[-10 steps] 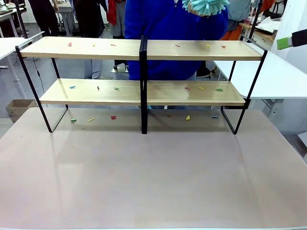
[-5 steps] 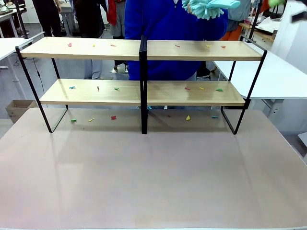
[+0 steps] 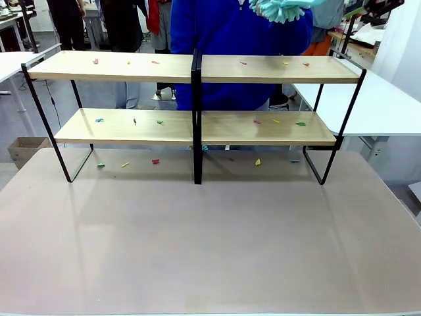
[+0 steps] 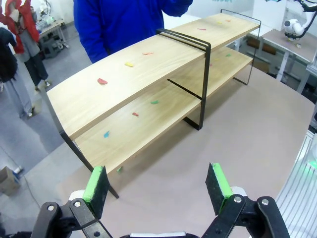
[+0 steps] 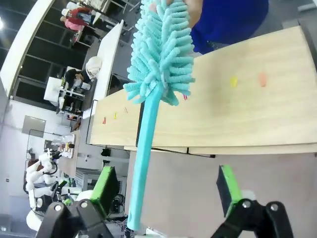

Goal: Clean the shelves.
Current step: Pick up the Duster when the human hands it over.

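Note:
The shelves [image 3: 131,66] stand at the far side of the table, two light-wood boards in a black frame, also seen in the left wrist view [image 4: 163,59] and the right wrist view [image 5: 277,109]. Small coloured scraps [image 3: 156,160] lie on both boards and on the table under them. A person in blue behind the shelves holds a teal fluffy duster [image 3: 283,8] by its head end. Its handle [image 5: 143,168] runs down between my right gripper's [image 5: 168,186] open fingers, near the left one, apart from the pads. My right gripper [image 3: 371,8] is high at the far right. My left gripper [image 4: 157,188] hangs open over the table.
The pinkish table [image 3: 210,237] has wide free room in front of the shelves. A white side table [image 3: 388,105] stands to the right and a cardboard box [image 3: 23,148] on the floor to the left. Other people stand farther back.
My right gripper has risen from the right edge to the top right corner, toward the duster. The person's duster has shifted slightly. The shelves and scraps have not moved.

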`<state>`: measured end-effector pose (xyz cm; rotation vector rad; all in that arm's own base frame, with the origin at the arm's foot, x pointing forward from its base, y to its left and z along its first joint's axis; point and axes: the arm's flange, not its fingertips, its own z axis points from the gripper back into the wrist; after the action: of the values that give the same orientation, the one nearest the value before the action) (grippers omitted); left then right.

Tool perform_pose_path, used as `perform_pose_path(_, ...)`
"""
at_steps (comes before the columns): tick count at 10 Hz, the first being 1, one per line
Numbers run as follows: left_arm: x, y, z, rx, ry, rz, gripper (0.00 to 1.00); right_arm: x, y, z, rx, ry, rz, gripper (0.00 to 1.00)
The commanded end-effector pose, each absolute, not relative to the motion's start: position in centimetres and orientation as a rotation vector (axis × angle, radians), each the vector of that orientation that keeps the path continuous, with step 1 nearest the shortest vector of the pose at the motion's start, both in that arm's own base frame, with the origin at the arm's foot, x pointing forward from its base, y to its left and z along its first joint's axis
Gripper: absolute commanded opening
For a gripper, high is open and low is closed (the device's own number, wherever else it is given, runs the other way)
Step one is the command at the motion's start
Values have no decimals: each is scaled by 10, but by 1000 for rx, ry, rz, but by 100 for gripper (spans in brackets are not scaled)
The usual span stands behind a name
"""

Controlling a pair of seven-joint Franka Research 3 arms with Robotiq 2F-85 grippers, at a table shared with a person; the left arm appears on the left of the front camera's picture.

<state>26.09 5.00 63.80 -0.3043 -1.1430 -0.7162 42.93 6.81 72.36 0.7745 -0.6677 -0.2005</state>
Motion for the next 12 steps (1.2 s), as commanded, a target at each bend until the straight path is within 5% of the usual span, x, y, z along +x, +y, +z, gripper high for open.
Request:
perform_pose_path(1,262,50,637,-307,-1143,-715,100,442,81,722,923,-523,-215,100)
perform_pose_path(8,262,50,637,-307,-1143,-715,100,490,92,707,1036,-407,-312,100)
perform_pose_path(9,262,50,637,-307,-1143,-715,100,490,91,705,1013,-414,-324,49)
perform_pose_path(10,262,50,637,-307,-1143,-715,100,491,90,705,1036,-393,-318,47)
perform_pose_path(11,262,50,637,-307,-1143,-715,100,492,90,704,1031,-390,-324,0)
perform_pose_path(12,262,50,637,-307,-1143,-715,100,493,89,704,1030,-386,-326,0)
